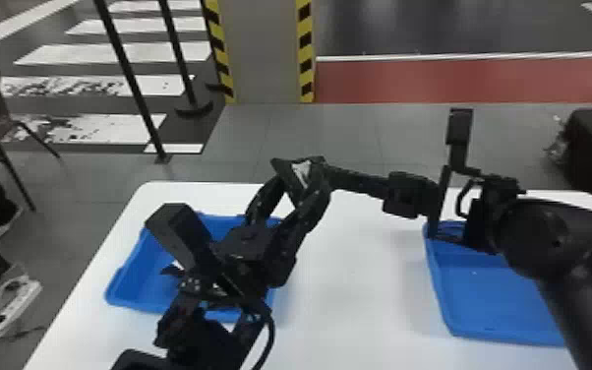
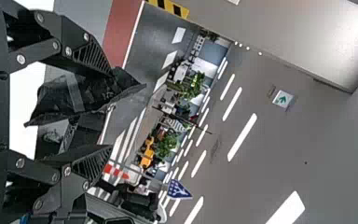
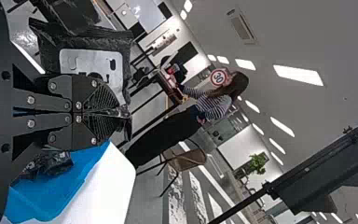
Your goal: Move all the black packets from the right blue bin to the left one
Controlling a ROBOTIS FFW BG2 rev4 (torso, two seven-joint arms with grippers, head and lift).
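i have the right gripper [image 1: 327, 172] pinching a crinkly black plastic packet with a pale label [image 1: 302, 172] by its edge, its fingers pressed together on it. my left gripper [image 1: 301, 184] has its fingers spread, with the packet between them; i can't tell whether either finger touches it. both grippers are raised over the far part of the white table [image 1: 354, 280], nearer the shallow blue plastic bin on the left [image 1: 135, 275] than the matching blue bin on the right [image 1: 501, 300]. i see shiny black plastic packaging [image 3: 51, 164] lying inside the left bin.
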